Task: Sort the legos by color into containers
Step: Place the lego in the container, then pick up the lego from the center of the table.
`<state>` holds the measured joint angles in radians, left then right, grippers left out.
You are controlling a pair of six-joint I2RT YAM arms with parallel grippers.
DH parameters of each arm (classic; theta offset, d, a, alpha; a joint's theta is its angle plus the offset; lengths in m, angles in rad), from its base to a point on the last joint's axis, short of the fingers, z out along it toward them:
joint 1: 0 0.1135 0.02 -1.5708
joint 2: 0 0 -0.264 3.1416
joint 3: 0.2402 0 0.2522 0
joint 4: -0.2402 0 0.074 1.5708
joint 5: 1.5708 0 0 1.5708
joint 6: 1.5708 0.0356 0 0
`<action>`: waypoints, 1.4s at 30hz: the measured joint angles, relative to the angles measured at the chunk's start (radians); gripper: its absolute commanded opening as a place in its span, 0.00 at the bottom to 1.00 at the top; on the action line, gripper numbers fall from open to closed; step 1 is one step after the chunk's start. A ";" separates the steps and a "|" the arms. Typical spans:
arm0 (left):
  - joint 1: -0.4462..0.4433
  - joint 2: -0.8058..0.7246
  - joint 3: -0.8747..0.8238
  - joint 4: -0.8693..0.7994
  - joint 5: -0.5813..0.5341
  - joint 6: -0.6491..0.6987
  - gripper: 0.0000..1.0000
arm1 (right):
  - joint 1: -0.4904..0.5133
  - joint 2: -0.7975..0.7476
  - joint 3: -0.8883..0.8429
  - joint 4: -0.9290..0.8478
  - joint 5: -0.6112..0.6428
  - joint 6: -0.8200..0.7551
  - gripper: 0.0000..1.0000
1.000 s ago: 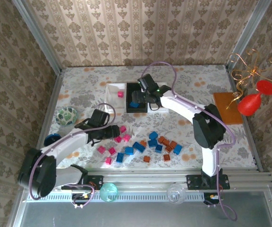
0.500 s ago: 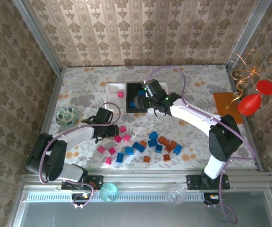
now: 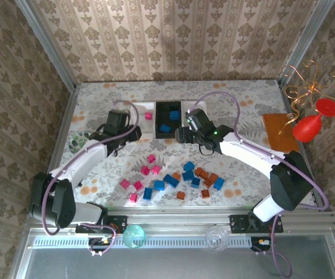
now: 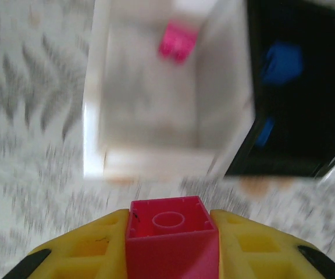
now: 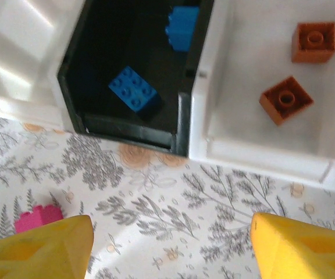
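pink lego [image 4: 170, 228] within the left pincer [image 4: 172, 251]

White arms [image 3: 86, 163], lilac cables [image 3: 220, 93], yellow end effectors [image 4: 172, 250] [image 5: 172, 224]

Loose pink, blue, orange legos [image 3: 170, 180] near three joined trays [image 5: 255, 157]; a few sorted inside

No text or numbers legible, though the left wrist view blurs.
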<state>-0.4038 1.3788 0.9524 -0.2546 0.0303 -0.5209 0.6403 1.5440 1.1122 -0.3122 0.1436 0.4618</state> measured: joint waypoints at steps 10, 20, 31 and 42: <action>0.013 0.371 0.302 0.048 -0.069 0.049 0.38 | 0.000 -0.154 -0.171 -0.043 0.006 0.044 0.73; 0.019 0.442 0.374 0.016 -0.060 0.058 0.74 | 0.000 -0.284 -0.267 -0.121 0.006 0.086 0.74; -0.027 0.015 0.147 0.137 0.034 -0.003 1.00 | 0.042 -0.101 -0.242 -0.117 -0.085 0.064 0.75; -0.047 -0.300 -0.210 0.103 0.052 -0.033 1.00 | 0.138 0.111 -0.141 -0.118 -0.070 -0.011 0.71</action>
<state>-0.4503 1.0790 0.7422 -0.1513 0.0822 -0.5537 0.7788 1.6550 0.9710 -0.4301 0.0734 0.4503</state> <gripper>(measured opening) 0.999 0.718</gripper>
